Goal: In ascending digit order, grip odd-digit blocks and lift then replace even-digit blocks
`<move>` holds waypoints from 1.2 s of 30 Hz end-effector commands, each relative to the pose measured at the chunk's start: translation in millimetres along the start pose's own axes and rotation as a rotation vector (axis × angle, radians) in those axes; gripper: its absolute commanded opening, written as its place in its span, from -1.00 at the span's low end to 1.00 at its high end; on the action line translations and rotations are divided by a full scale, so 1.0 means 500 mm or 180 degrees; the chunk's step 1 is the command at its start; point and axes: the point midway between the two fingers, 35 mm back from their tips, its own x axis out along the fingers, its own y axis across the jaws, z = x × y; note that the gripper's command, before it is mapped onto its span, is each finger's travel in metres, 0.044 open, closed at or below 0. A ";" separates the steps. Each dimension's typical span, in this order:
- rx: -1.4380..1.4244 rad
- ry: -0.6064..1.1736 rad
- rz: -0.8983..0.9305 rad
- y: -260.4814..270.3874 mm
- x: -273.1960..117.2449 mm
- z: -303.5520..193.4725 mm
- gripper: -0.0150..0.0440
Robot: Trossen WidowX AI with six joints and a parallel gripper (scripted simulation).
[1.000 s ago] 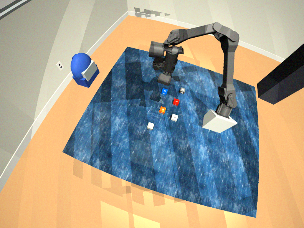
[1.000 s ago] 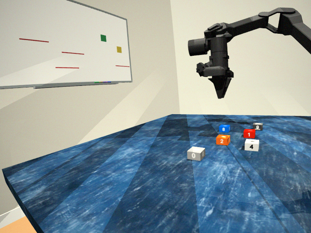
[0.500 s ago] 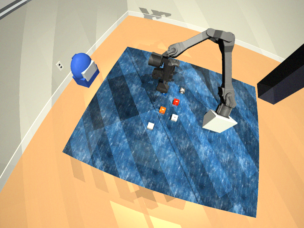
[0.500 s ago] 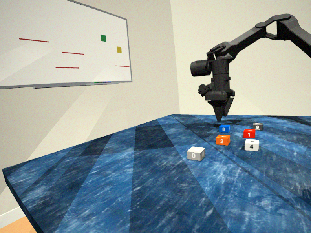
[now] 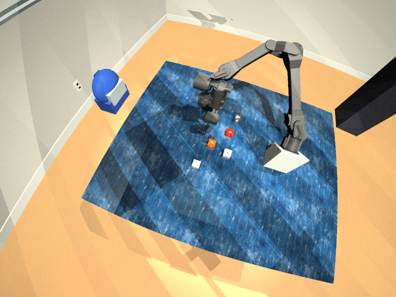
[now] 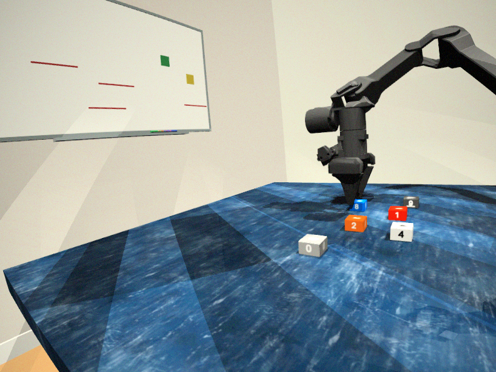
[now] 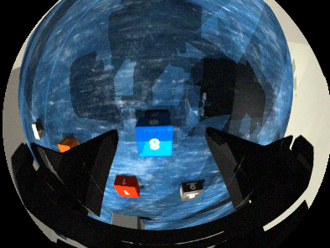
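Pale walls [image 5: 47,63] [image 6: 240,99] surround an orange floor [image 5: 57,230] [image 6: 27,360].

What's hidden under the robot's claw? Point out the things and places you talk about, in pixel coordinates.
In the wrist view, a blue block [image 6: 360,205] [image 7: 154,140] marked 8 shows between the open fingers. Whatever lies beneath the block is covered.
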 end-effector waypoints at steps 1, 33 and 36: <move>-0.0025 0.0012 -0.0005 0.002 0.015 -0.004 0.86; -0.0026 0.0012 -0.0005 0.002 0.020 -0.004 -0.08; -0.0026 0.0012 -0.0005 0.002 0.020 -0.004 -0.08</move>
